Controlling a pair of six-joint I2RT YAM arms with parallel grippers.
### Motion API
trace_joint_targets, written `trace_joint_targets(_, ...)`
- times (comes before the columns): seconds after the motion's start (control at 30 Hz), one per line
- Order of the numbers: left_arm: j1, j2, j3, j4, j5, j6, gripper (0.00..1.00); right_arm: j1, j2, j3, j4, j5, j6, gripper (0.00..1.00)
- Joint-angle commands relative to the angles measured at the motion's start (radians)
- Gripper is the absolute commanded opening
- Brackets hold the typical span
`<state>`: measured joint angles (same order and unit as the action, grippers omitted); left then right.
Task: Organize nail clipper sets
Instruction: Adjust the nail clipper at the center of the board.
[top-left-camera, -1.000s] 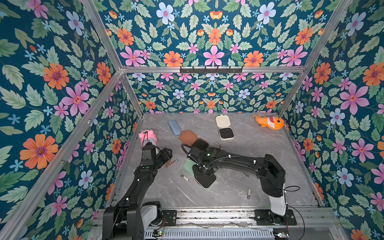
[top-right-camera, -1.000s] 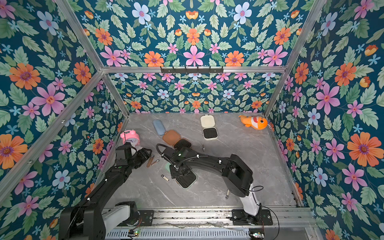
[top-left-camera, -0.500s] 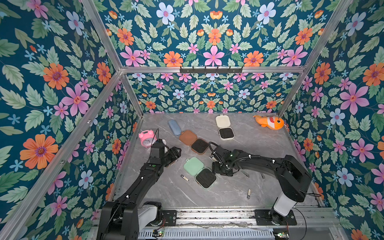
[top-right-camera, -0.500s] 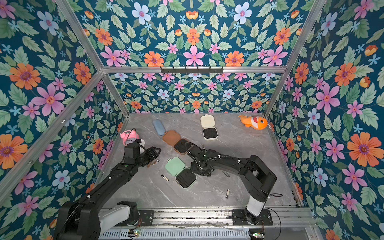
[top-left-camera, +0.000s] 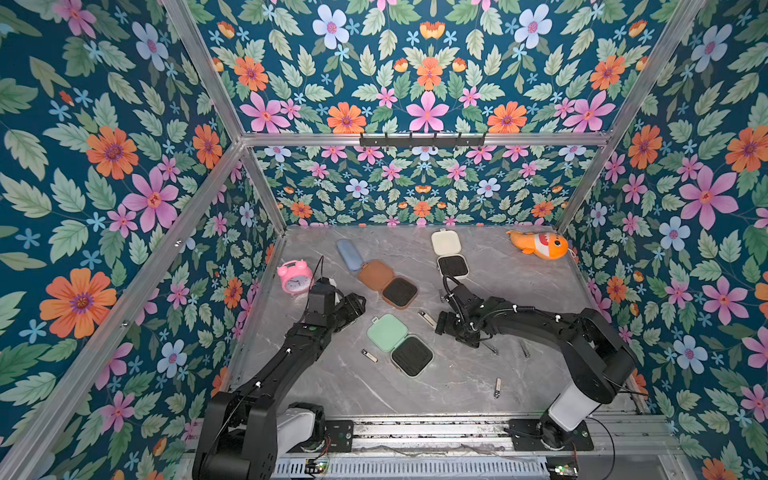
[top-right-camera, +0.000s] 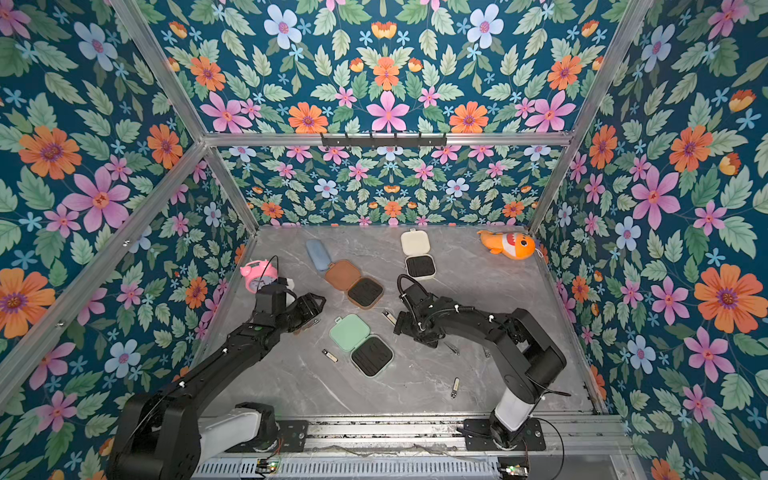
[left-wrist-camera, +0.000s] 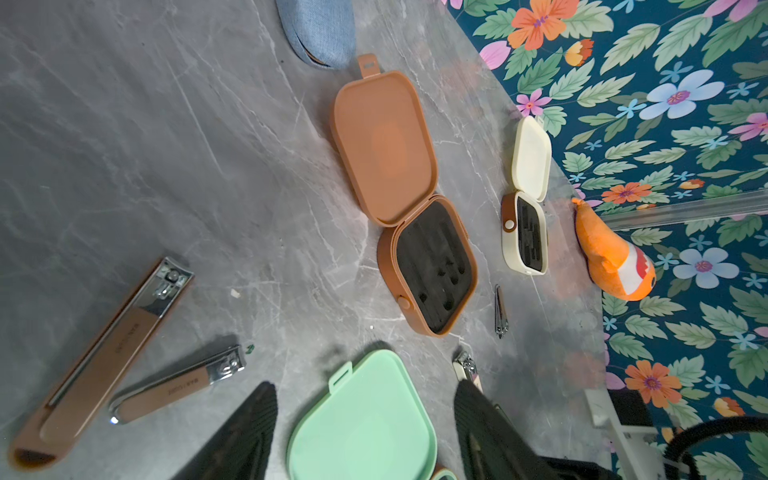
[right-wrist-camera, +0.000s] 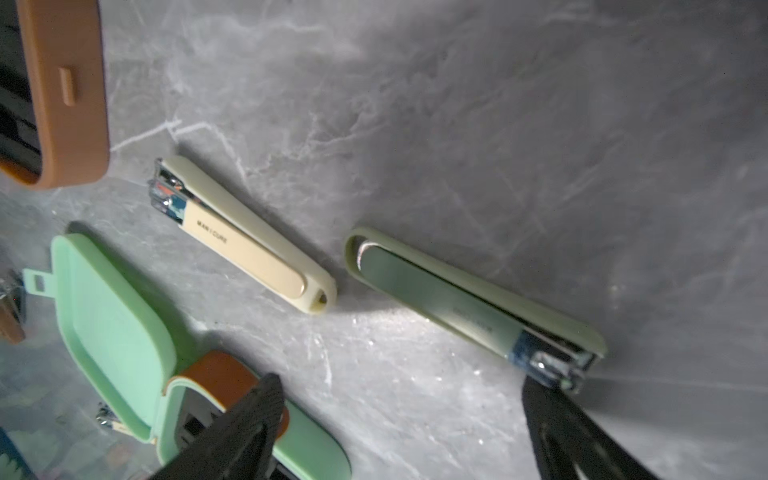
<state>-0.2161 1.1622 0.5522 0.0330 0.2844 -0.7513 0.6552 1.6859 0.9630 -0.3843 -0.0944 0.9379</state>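
Right end effector (right-wrist-camera: 401, 386), spread and empty, hangs above the green clipper (right-wrist-camera: 473, 299) lying flat near the centre of the desk (right-wrist-camera: 498, 124); left end effector (left-wrist-camera: 363, 388) hangs part open near the mint case. One finger (right-wrist-camera: 557, 419) seemingly overlaps its blade end: closing could skid it.

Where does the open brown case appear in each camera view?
Top view: brown case mid-table, beyond mint case.
Top view: brown case mid-table, beyond mint case.
Left wrist: brown case whole, beyond mint case.
Right wrist: brown case corner only, near mint case.
Shared landmark: mint case.
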Motion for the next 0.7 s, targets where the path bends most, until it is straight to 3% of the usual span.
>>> trace_joint_targets(0.0,-0.001,0.007,0.0,0.033,-0.011,0.004,0.7,-0.033,0.034,0.026,-0.029,0.013,-0.036,0.92)
trace_joint_targets(0.4,-0.002,0.025,-0.035,0.081,-0.013,-0.02,0.7,-0.063,0.255,0.359,-0.286,0.158,-0.238,0.87)
trace_joint_targets(0.67,0.0,0.028,-0.046,0.092,-0.001,-0.018,0.7,-0.088,0.348,0.454,-0.331,0.181,-0.286,0.72)
